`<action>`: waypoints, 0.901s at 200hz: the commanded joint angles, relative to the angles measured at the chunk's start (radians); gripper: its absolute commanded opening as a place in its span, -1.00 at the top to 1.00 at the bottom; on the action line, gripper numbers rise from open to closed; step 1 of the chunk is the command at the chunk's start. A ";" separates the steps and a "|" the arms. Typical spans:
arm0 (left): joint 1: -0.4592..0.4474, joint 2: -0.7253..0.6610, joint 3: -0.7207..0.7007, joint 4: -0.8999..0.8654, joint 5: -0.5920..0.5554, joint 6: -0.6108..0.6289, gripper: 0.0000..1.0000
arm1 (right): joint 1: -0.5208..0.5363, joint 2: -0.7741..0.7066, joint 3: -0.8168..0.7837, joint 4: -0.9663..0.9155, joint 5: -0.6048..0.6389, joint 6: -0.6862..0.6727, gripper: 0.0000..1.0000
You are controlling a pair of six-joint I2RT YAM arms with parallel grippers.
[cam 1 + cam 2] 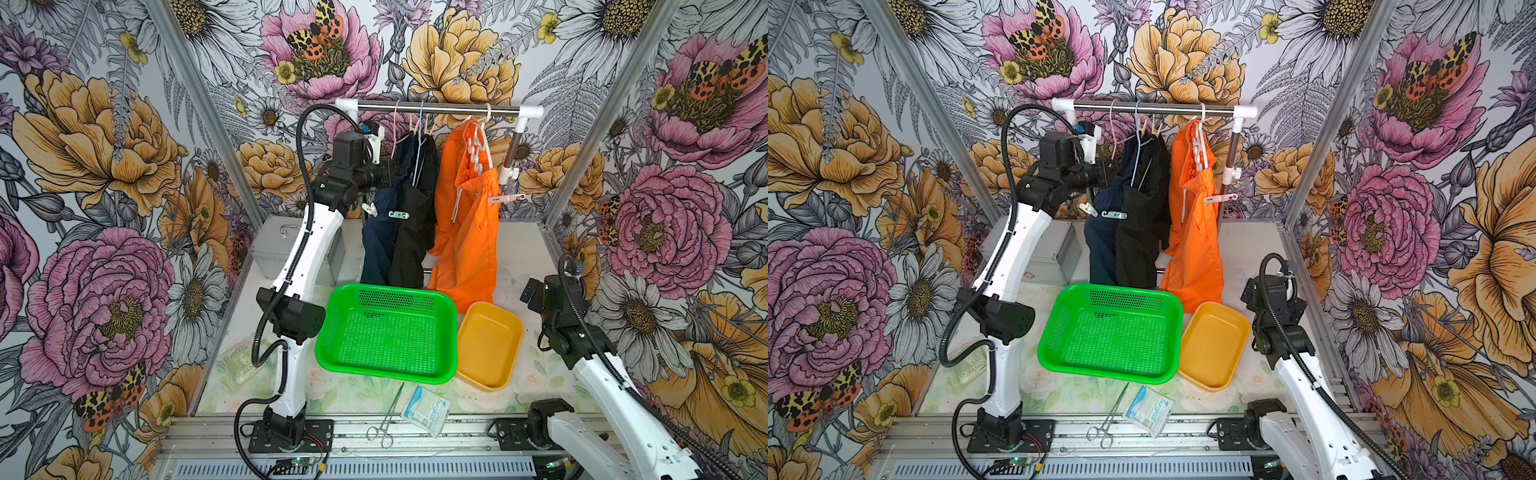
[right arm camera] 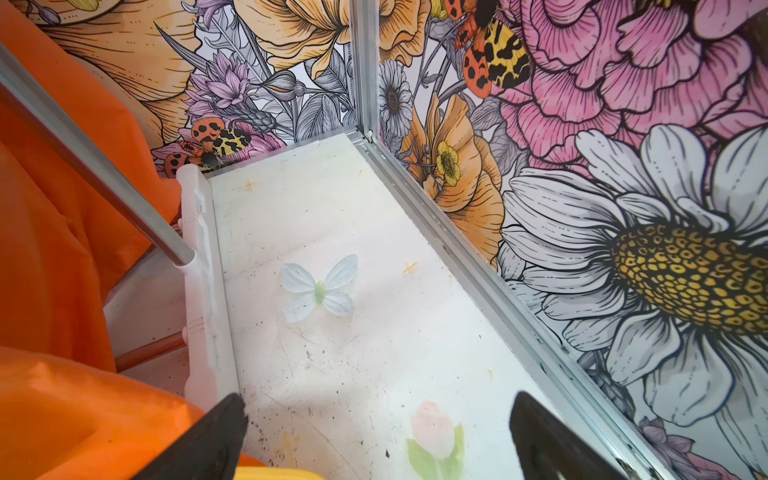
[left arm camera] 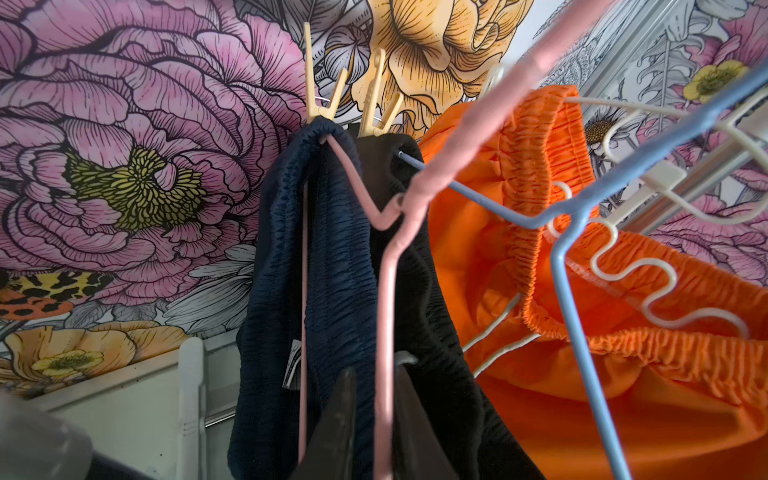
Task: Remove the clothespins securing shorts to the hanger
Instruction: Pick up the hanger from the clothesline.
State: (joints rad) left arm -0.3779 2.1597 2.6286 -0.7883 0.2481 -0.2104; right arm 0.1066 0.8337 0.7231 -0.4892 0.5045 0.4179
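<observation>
Left fingers closed, pinching lower wire of pink hanger, just beside navy shorts. Right fingers spread wide, empty, low over tabletop.

Two pale clothespins upright at top: one on navy waistband, one on black shorts. Both well apart from right fingers.

Judgement: left hold serves to steady hanger. Pinch firm, no tugging, else hanger may slide along rail. Squeeze splayed tails of one clothespin, lift straight up, clear of fabric.
</observation>
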 commanded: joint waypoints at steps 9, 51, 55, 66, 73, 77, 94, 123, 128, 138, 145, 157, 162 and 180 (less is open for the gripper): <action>-0.011 0.014 0.041 -0.005 -0.033 0.018 1.00 | 0.010 -0.010 0.021 -0.006 0.019 -0.018 -1.00; -0.038 0.006 0.091 -0.002 -0.158 0.071 1.00 | 0.010 -0.008 0.014 -0.006 0.025 -0.016 -1.00; -0.040 0.006 0.099 -0.002 -0.170 0.074 1.00 | 0.010 -0.008 0.013 -0.006 0.026 -0.015 -1.00; -0.042 0.006 0.114 0.010 -0.185 0.081 1.00 | 0.009 -0.008 0.012 -0.006 0.028 -0.010 -1.00; -0.039 0.002 0.117 0.023 -0.191 0.083 1.00 | 0.010 -0.008 0.010 -0.007 0.028 -0.010 -1.00; -0.041 -0.001 0.117 0.030 -0.194 0.084 1.00 | 0.010 -0.008 0.011 -0.007 0.028 -0.009 -1.00; -0.041 -0.013 0.116 0.056 -0.206 0.094 1.00 | 0.010 -0.008 0.010 -0.006 0.029 -0.010 -1.00; -0.043 -0.035 0.108 0.081 -0.221 0.119 1.00 | 0.009 -0.008 0.012 -0.007 0.032 -0.011 -1.00; -0.043 -0.038 0.106 0.081 -0.224 0.122 1.00 | 0.010 -0.007 0.012 -0.006 0.034 -0.011 -1.00; -0.042 -0.048 0.094 0.081 -0.228 0.127 1.00 | 0.010 -0.008 0.013 -0.006 0.036 -0.013 -1.00; -0.043 -0.058 0.081 0.081 -0.234 0.130 1.00 | 0.010 -0.008 0.013 -0.006 0.037 -0.014 -1.00; -0.044 -0.075 0.055 0.083 -0.236 0.136 1.00 | 0.010 -0.009 0.013 -0.007 0.040 -0.014 -1.00; -0.045 -0.083 0.044 0.083 -0.239 0.139 1.00 | 0.010 -0.009 0.013 -0.006 0.043 -0.014 -1.00; -0.051 -0.106 0.007 0.083 -0.246 0.153 1.00 | 0.010 -0.008 0.013 -0.004 0.049 -0.013 -1.00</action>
State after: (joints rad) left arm -0.4191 2.1468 2.6591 -0.8204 0.0414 -0.1036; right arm 0.1066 0.8326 0.7231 -0.4896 0.5251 0.4103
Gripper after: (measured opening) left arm 0.068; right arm 0.998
